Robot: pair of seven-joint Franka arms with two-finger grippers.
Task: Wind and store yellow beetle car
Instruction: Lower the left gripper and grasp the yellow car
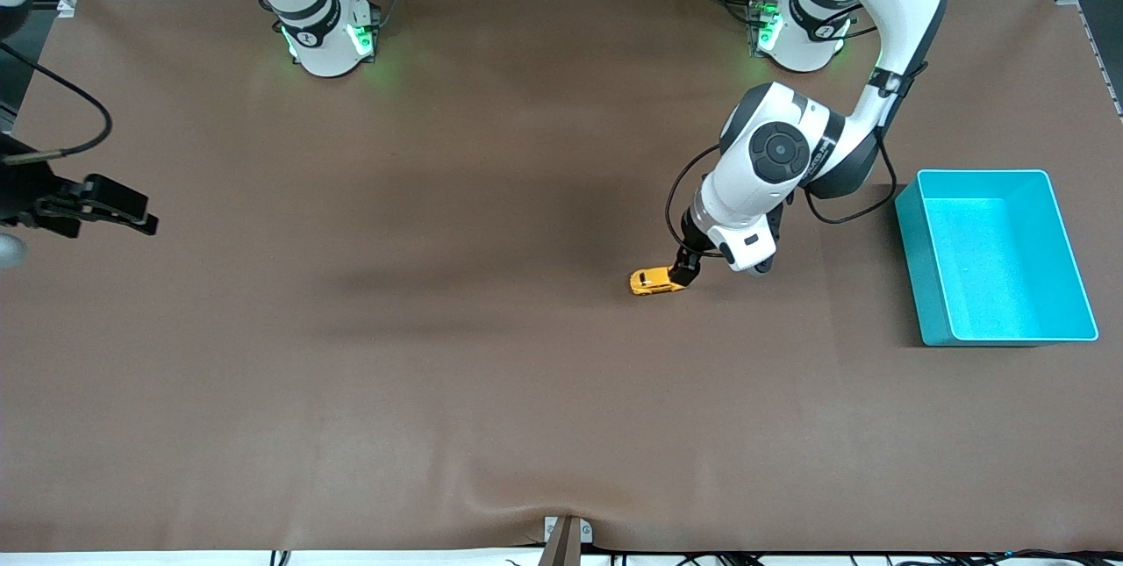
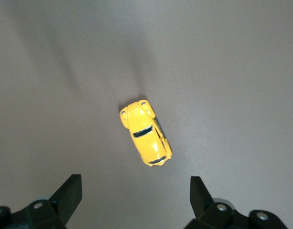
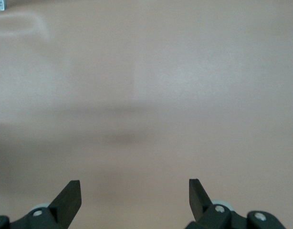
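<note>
small yellow beetle toy car sits on plain brown table | left gripper is over it, black fingers spread wide | not touching car

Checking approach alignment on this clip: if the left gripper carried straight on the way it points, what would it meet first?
Most likely the small yellow beetle toy car, which lies on the brown table cover ahead of the left gripper, between its open jaws; how far above it the gripper is cannot be told.
</note>
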